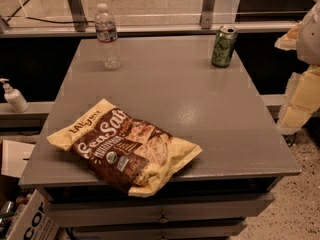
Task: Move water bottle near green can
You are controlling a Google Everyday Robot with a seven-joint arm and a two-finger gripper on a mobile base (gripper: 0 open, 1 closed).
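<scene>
A grey desk (pixel 200 99) with a flat, slightly glossy top fills most of the view, and the fronts of its drawers (pixel 160 209) show below the front edge. A low glass barrier (pixel 150 4) on metal posts runs behind the back edge.

A large bag of chips (pixel 127 146) lies flat near the front left corner. It is cream and brown, set at a slant, and its lower end hangs a little over the front edge.

The robot's gripper (pixel 300 101) is a pale, yellowish-white shape at the far right of the view. It hangs in the air beyond the desk's right edge, level with the middle of that edge, and touches nothing. Whether it is spread or pressed together cannot be told from here.

A cardboard box (pixel 30 219) with dark lettering sits on the floor below the front left corner.

The water bottle (pixel 107 36) stands upright near the back left corner, just in from the back edge. It is clear and ribbed, with a white cap and a white-and-red label band.

The green can (pixel 224 46) stands upright near the back right corner. It is shorter than the bottle, with a silver top and pale markings. Bottle and can are well apart — the width of the back edge lies between them, with bare desktop in the gap.

A white pump bottle (pixel 14 96) stands off the desk, on a ledge beyond the left edge.
</scene>
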